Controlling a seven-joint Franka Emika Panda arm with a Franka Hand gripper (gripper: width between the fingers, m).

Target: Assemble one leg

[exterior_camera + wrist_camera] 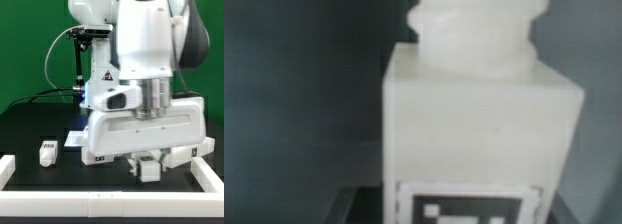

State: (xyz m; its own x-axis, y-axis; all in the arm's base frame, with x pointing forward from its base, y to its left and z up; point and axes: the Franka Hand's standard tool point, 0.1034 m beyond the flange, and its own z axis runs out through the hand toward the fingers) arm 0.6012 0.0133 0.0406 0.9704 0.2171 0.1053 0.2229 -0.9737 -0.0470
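Behind the front rail (60, 202), fingers (149, 166) clamp the leg (473, 120), another leg (47, 152) well apart.

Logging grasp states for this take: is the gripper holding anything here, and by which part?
The gripper appears to hold the leg by its tagged end, its narrow tip pointing away; exact finger contact is not visible.

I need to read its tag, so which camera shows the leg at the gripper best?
The wrist view: the leg fills the picture, with a tag partly in frame. The exterior view shows it only as a small white block, beneath the arm.
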